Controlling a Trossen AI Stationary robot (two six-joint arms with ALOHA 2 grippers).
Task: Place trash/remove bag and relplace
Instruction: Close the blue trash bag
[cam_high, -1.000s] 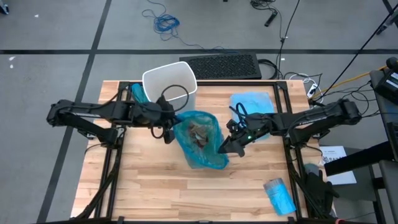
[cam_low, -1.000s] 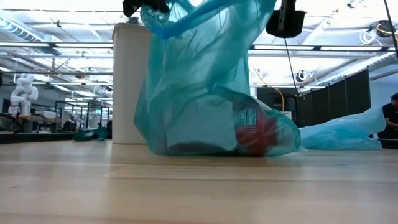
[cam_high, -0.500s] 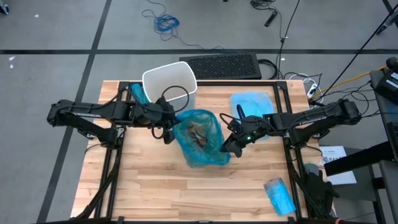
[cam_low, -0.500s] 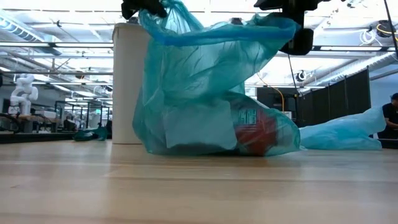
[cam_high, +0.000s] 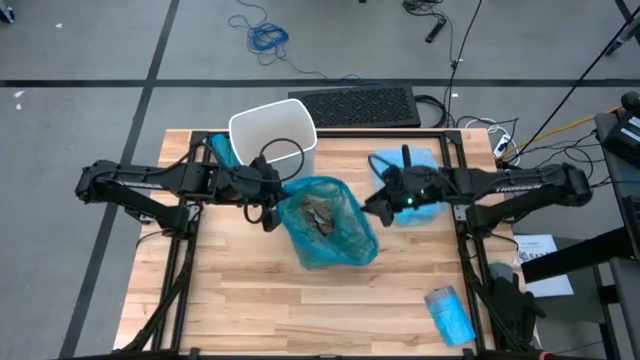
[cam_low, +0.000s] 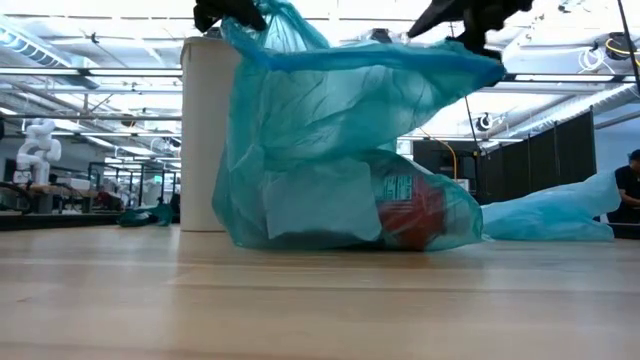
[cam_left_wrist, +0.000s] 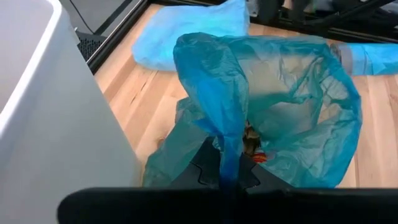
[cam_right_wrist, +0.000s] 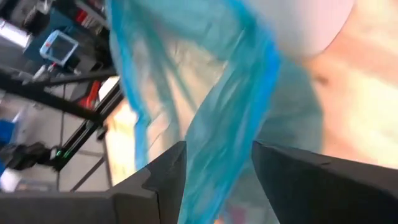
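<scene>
Inside the blue bag (cam_low: 340, 170), the trash (cam_low: 400, 212) shows from above through the open mouth. The white bin (cam_low: 205, 140) at its 9 o'clock is partly hidden behind the bag in the low view. The right wrist view is blurred.

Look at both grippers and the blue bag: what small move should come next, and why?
Probably the right gripper should close back onto the bag's rim. It is open beside the filled blue bag, gripping nothing, while the left gripper alone pinches the opposite edge. The bag, with trash inside, sits on the table beside the white bin, and needs both sides held to be lifted.
</scene>
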